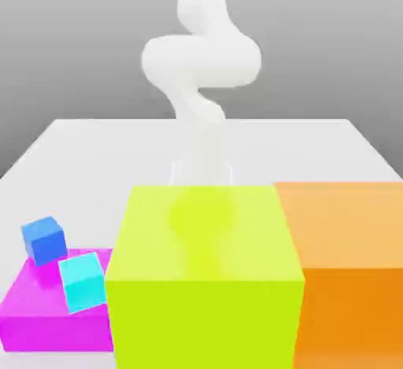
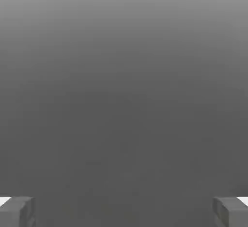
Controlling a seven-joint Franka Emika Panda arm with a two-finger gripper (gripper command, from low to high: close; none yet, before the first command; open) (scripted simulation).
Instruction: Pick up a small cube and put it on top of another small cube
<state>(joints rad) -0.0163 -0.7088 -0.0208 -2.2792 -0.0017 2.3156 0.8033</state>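
Resting on a low magenta slab (image 1: 31,300) at the exterior view's left, small medium-blue cube (image 1: 44,240) toward the slab's far side, small cyan cube (image 1: 82,282) nearer the camera and a little toward the exterior view's right. Both small cubes tilted slightly, corners close together, contact between them impossible to judge. Just beside the slab, toward the middle of the exterior view, big lime-green block (image 1: 203,281), far taller than the slab and much larger than either small cube; cyan cube's edge close to the green block's side face. Against the green block on the exterior view's right, equally big orange block (image 1: 350,265), the two sharing an edge line. All four resting on a pale grey table (image 1: 79,143) reaching back toward a grey backdrop. Rising behind the green block, white robot arm (image 1: 201,68), curling above the table, lower part hidden by the block's top edge, well apart from both small cubes. Seen from the hand view, gripper (image 2: 124,212) spread wide, released, nothing between the two grey fingers (image 2: 17,211), one at each lower corner of that picture, plain grey surface beyond. Medium-blue cube not yet lifted, still on the magenta slab, cyan cube's top bare.
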